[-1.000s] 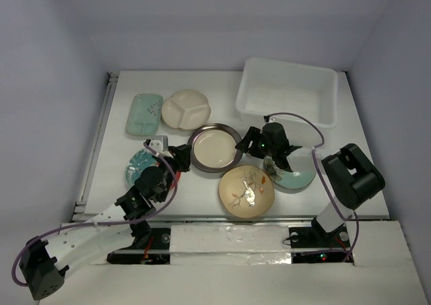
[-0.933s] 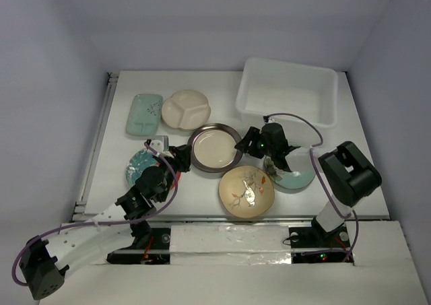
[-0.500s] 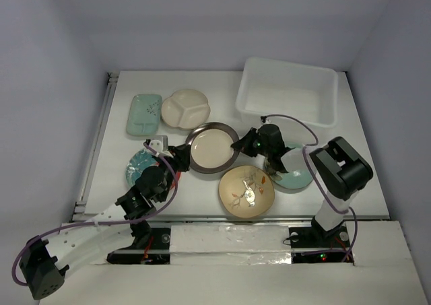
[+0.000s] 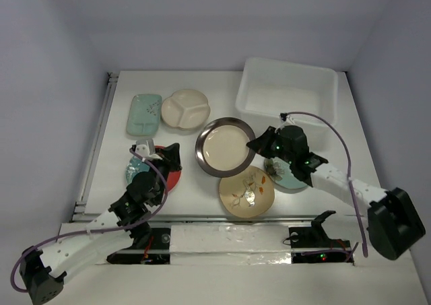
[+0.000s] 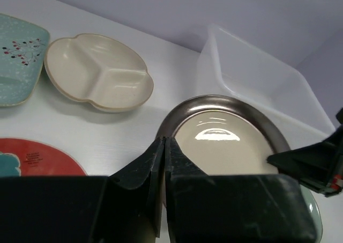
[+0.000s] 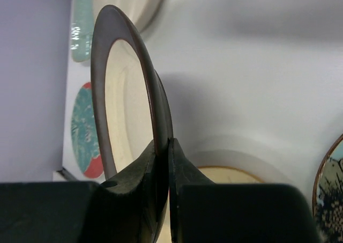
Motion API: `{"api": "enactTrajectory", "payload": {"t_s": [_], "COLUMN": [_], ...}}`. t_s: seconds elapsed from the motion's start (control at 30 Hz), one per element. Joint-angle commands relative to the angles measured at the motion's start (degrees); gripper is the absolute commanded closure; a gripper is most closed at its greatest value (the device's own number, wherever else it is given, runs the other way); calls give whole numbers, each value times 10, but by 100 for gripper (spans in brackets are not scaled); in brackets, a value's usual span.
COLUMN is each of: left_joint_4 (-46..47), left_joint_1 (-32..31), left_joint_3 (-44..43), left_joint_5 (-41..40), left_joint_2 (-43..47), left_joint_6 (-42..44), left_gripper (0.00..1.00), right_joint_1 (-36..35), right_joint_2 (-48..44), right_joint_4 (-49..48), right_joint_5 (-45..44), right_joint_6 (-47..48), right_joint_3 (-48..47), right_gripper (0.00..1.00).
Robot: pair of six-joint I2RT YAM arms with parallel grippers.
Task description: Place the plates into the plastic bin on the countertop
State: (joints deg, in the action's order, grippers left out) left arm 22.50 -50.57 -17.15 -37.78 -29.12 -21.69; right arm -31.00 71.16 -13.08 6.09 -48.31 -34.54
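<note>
White worktop (image 4: 222, 83): right gripper (image 4: 254, 144) pinched the plate (image 4: 225, 147) rim, left gripper (image 5: 163, 144) clenched empty; the carry needed to clear the bin (image 4: 286, 96) wall.

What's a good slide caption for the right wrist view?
Right gripper clamps the dark-rimmed cream plate by its rim above the countertop.

i read white countertop (image 4: 202, 83), flat, with metal rail (image 4: 101, 137) running along left edge. plastic bin (image 4: 286, 93) stands on far right part, long side across my view. far left: mint rectangular plate (image 4: 143, 114), with cream divided plate (image 4: 185, 109) just beside it on right; touching or not, i cannot tell. near left: red-and-teal floral plate (image 4: 136, 167), only part showing. near centre: tan floral plate (image 4: 246, 191) lies flat. celadon green plate (image 4: 291, 182) just to its right, also partly hidden, in front of bin.
</note>
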Motion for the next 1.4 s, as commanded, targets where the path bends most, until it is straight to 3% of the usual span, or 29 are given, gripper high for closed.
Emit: {"api": "enactTrajectory", "payload": {"t_s": [0.0,0.1,0.23,0.47,0.6,0.8,1.17,1.23,1.27,1.37], "left_joint_4": [12,15,13,11,10,9,12,14,14,14], "left_joint_1": [-1,-1,-1,-1,-1,-1,-1,-1,-1,-1], "left_joint_3": [12,15,7,3,3,0,-2,-3,-3,-3], "left_joint_5": [-25,-19,-9,2,9,22,32,32,33,34], "left_joint_2": [33,35,18,14,18,15,2,-1,-2,-6], "left_joint_6": [-10,-8,-5,-6,-8,-10,-12,-12,-12,-12], "left_gripper": [100,100,100,100,100,100,99,99,99,99], "right_joint_1": [-2,6,104,259,302,329,340,340,340,340], "right_joint_2": [-87,-142,-139,-26,90,205,339,351,351,334], "right_joint_4": [1,88,129,159,168,205,235,249,255,256], "right_joint_5": [33,-19,-43,-61,-57,-43,-53,-58,-58,-106], "right_joint_6": [1,44,81,103,109,110,110,113,115,123], "right_joint_3": [-49,-124,-205,-316,-380,-467,-496,-501,-504,-497], "right_gripper": [100,100,100,100,100,100,99,86,68,41]}}
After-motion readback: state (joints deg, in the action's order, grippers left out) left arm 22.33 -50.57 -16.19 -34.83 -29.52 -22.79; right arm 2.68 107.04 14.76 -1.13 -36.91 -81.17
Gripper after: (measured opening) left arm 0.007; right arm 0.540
